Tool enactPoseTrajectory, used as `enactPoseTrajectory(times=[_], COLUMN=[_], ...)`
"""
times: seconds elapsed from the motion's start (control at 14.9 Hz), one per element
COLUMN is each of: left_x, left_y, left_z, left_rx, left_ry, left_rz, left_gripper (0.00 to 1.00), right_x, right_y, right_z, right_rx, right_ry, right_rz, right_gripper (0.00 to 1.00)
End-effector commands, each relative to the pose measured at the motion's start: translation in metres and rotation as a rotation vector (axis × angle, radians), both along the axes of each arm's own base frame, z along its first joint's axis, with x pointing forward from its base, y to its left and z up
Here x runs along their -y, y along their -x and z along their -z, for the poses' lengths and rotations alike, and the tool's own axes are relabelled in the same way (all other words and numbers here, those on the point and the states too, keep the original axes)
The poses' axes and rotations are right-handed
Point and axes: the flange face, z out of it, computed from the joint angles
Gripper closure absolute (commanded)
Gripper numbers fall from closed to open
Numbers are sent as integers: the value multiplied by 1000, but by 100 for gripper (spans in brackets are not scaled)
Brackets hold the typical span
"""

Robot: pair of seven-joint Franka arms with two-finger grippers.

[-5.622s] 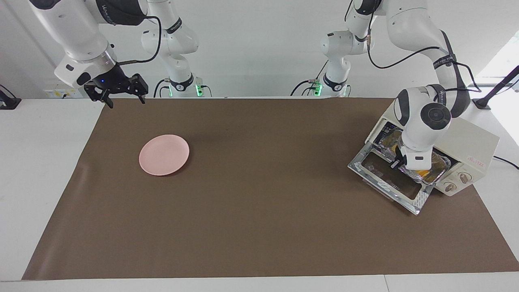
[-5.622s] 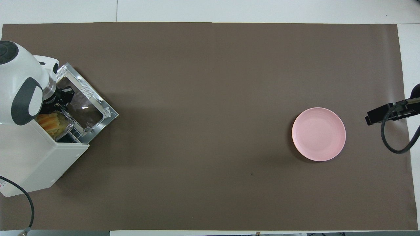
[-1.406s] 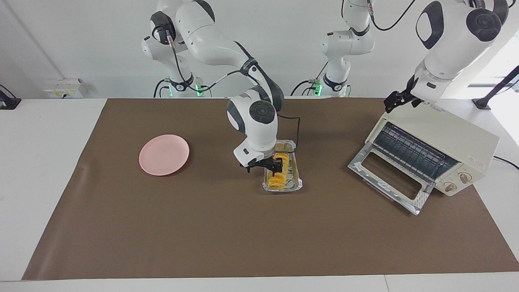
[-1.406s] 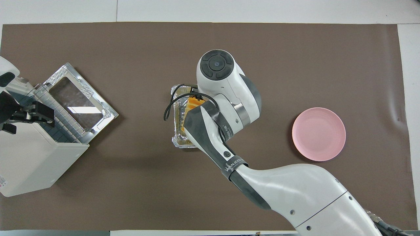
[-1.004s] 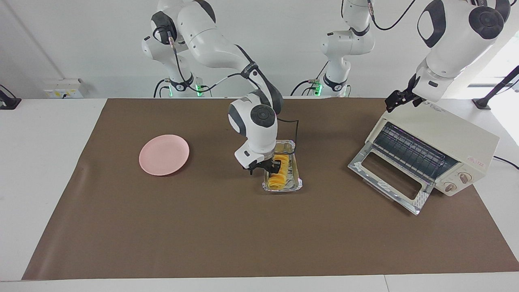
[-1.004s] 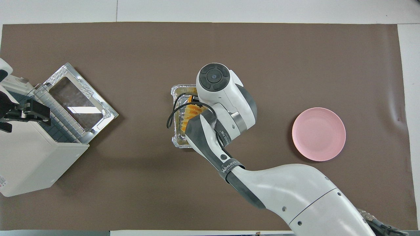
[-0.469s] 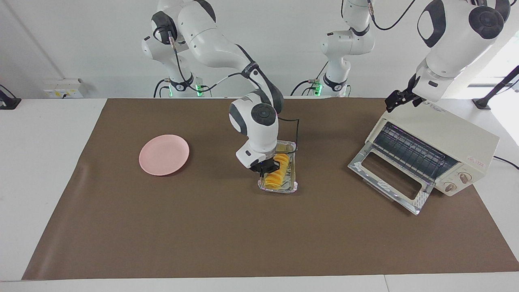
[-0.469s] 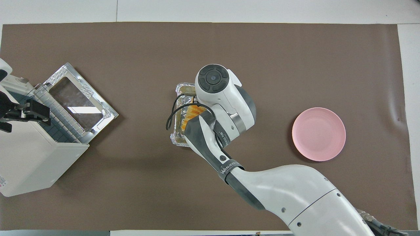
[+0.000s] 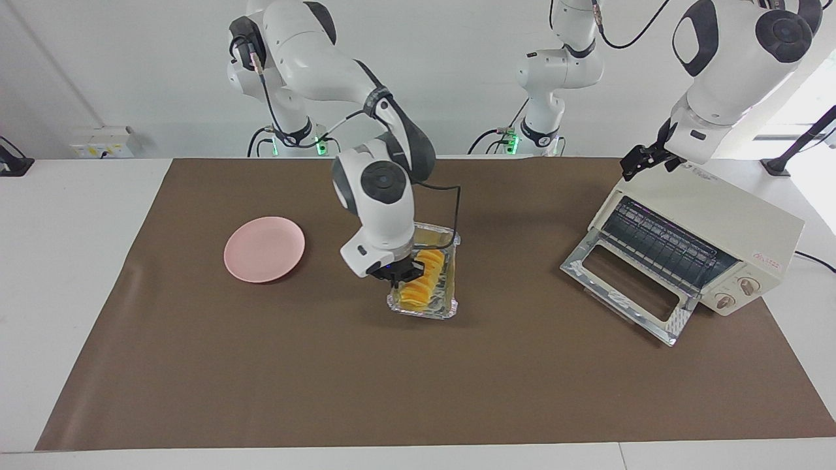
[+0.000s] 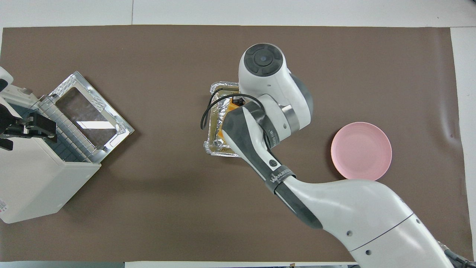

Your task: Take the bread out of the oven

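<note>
Oven [image 9: 705, 245] at my left arm's end of the mat, cream box, door dropped open, rack bare. Bread [image 9: 421, 279] sits mid-mat in the foil tray [image 9: 449, 301]: orange, ridged slices. Pink plate [image 9: 264, 249] toward my right arm's end. My right gripper [image 9: 400, 273] pinches the tray's edge, wrist pointing straight down. Left gripper [image 9: 643, 160] hangs over the oven top, fingers spread.

Golden bread [image 9: 421, 279], pink plate [image 9: 264, 249]
</note>
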Motion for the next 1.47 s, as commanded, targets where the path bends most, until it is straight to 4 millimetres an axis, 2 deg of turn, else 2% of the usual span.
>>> enactPoseTrajectory(times=[0.0, 0.2, 0.27, 0.4, 0.54, 0.67, 0.87, 1.2, 1.41], left_x=[-2, -2, -2, -3, -3, -2, -3, -2, -3], left_y=[6, 6, 6, 6, 6, 6, 6, 6, 6], left_z=[-7, -7, -7, -7, -7, -7, -7, -7, -7], left_rx=[5, 3, 5, 3, 3, 5, 5, 5, 3], left_ry=[15, 15, 15, 15, 15, 15, 15, 15, 15], left_rz=[-5, -5, -5, -7, -7, -5, -7, -5, -7], left_gripper=[0, 0, 0, 0, 0, 0, 0, 0, 0], right_x=[79, 160, 188, 223, 247, 259, 274, 284, 283], right_y=[-30, -51, -57, -63, -70, -73, -80, -82, -82], right_z=[-3, 2, 13, 39, 57, 73, 82, 87, 87], right_rx=[4, 50, 54, 28, 45, 43, 43, 47, 47], right_ry=[-44, -54, -53, -48, -38, -32, -19, -7, -10], right_rz=[-53, -112, -127, -138, -152, -175, -192, -229, -227], right_gripper=[100, 100, 100, 100, 100, 100, 100, 100, 100])
